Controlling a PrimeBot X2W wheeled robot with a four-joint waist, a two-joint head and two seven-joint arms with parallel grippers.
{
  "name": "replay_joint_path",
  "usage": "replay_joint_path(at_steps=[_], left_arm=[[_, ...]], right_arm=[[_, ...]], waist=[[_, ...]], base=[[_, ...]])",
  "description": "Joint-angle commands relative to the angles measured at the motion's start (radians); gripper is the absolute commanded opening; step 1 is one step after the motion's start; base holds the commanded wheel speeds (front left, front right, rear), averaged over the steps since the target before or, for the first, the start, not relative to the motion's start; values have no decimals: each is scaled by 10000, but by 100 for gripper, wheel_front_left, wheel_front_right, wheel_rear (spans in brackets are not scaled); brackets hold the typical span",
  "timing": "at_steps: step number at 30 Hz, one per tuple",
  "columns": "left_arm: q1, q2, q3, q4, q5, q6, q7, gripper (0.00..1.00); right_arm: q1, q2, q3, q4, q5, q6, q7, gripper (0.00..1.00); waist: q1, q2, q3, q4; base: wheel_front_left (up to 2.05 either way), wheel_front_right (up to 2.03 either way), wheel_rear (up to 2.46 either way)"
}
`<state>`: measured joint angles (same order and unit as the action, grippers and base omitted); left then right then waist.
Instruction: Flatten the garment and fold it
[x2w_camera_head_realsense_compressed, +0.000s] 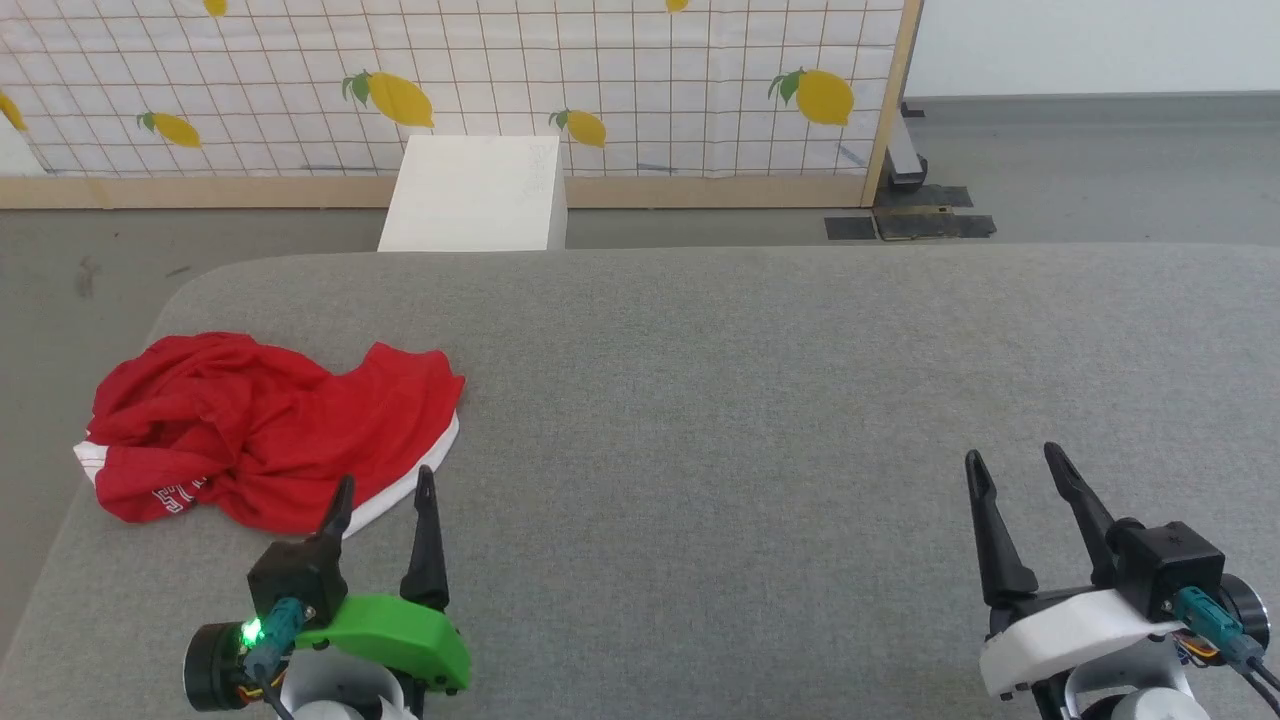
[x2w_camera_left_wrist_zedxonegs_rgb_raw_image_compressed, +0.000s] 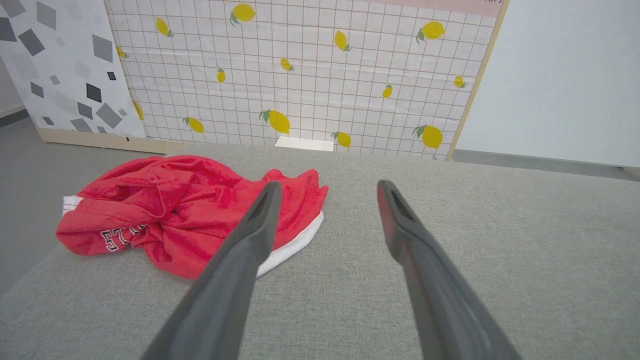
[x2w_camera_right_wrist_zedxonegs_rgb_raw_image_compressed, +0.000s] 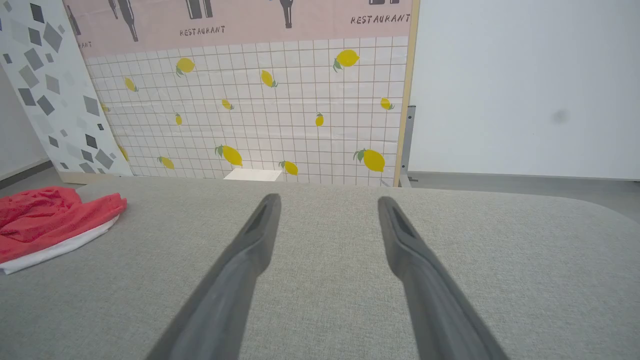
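Fingers of the left gripper (x2w_camera_head_realsense_compressed: 385, 478) stand parted and empty in the head view, just short of the crumpled bright red soft fabric garment (x2w_camera_head_realsense_compressed: 250, 430) by the left edge of the grey cloth-covered platform (x2w_camera_head_realsense_compressed: 750, 400), probably ready to reach for it. The right gripper (x2w_camera_head_realsense_compressed: 1012, 452), also spread and empty, sits well apart. In the left wrist view the garment's white edge trim (x2w_camera_left_wrist_zedxonegs_rgb_raw_image_compressed: 295, 245) faces the fingers. In the right wrist view the garment lies far left.

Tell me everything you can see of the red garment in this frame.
The garment is bright red, soft fabric with white edge trim and small white lettering near its front. It lies crumpled in a heap, not yet flattened, by the left edge of the grey cloth surface. The open left gripper is just before it, not holding it.
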<state>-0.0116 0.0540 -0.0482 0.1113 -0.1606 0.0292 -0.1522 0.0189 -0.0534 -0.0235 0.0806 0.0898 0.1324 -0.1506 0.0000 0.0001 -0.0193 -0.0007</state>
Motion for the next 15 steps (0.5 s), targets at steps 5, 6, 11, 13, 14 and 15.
replay_joint_path(at_steps=[5,6,11,13,14,15], left_arm=[[74,37,-55,106,-205,111,-193,100],[73,36,-62,118,-226,115,-211,100],[75,33,-82,185,-346,147,-316,100],[82,33,-88,207,-390,163,-356,100],[86,32,-93,219,-411,169,-374,100],[90,32,-97,233,-433,176,-397,100]], right_arm=[[-138,20,-20,103,148,-11,-204,100],[-140,20,-24,108,156,-11,-222,100],[-151,21,-47,147,212,-12,-328,100],[-159,22,-54,164,243,-12,-368,100],[-162,22,-57,173,253,-12,-387,100],[-164,22,-61,185,269,-12,-409,100]], waist=[[0,-1,-13,-6],[0,-1,-16,-7],[0,-1,-38,-21],[0,-1,-49,-24],[0,-1,-54,-24],[0,-1,-61,-23]], base=[[0,0,0],[0,0,0],[0,0,0],[0,0,0],[0,0,0],[0,0,0]])
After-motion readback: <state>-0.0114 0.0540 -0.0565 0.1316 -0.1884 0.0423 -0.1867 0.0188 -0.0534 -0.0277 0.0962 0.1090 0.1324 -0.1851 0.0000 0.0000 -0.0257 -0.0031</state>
